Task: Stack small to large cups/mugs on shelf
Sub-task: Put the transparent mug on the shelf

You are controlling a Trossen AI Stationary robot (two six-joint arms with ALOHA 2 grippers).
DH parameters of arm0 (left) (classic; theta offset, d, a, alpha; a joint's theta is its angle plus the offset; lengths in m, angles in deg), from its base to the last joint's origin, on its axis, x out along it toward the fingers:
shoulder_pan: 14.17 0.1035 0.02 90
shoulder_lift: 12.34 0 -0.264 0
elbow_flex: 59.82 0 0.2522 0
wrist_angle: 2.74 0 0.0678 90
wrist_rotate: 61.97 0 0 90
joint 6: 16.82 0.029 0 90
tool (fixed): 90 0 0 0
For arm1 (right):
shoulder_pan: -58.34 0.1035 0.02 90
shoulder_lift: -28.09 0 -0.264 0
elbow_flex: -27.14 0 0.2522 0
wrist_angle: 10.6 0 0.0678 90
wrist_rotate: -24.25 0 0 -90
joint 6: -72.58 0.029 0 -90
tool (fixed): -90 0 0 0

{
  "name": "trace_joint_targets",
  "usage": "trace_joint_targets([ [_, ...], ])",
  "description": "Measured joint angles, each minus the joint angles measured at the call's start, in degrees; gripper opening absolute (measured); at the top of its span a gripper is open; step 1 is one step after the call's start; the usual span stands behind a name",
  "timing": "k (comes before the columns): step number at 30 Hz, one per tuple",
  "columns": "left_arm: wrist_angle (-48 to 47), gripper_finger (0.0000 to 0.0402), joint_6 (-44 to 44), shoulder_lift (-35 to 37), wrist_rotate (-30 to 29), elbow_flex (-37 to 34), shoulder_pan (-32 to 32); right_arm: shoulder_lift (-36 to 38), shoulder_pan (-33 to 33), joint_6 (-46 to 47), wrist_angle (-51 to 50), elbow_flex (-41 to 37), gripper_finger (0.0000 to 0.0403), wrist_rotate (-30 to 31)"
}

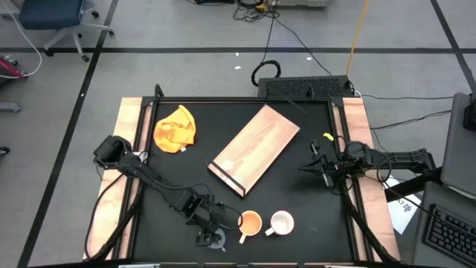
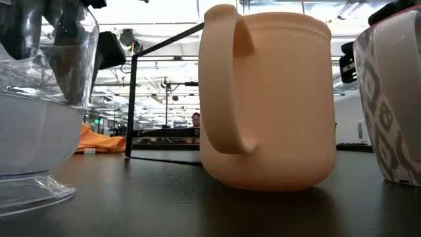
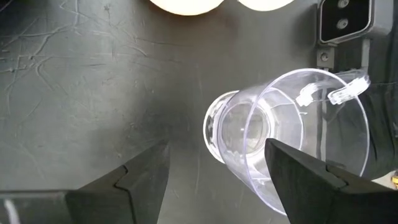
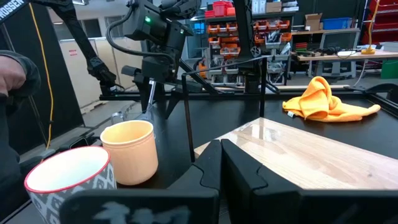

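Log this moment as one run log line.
left hand: open, over clear glass cup | right hand: shut, waiting at table's right edge | shelf: bare

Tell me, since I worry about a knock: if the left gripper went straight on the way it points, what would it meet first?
The left gripper, open, points down at the glass cup, which lies just ahead, slightly off centre; it would likely touch that first, then the tabletop.

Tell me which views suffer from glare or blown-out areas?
Left wrist view: the two mug rims at the frame edge are blown out white, and the clear glass cup carries bright reflections. Low view: ceiling lights glare behind the yellow-orange mug.
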Motion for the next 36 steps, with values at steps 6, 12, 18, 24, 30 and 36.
trace_joint_targets([
  [6,0.0,0.0264,0.0,0.0,0.3,0.0,0.0,0.0,0.0,0.3,0.0,0.0,0.0,0.0],
  [12,0.0,0.0252,0.0,0.0,0.5,0.0,0.0,0.0,0.0,0.3,0.0,0.0,0.0,0.0],
  [18,0.0,0.0164,0.0,0.0,0.8,0.0,0.4,0.0,0.0,0.3,0.0,0.0,0.0,0.0],
  [24,0.0,0.0041,-0.7,0.0,1.4,0.0,1.4,0.0,0.0,0.3,0.0,0.0,0.0,0.0],
  [30,-0.1,0.0011,0.1,0.0,3.0,0.0,1.6,0.0,0.0,0.3,0.0,0.0,0.0,0.0],
  [36,-0.1,0.0005,0.5,0.0,3.0,0.0,1.6,0.0,0.0,0.3,0.0,0.0,0.0,0.0],
])
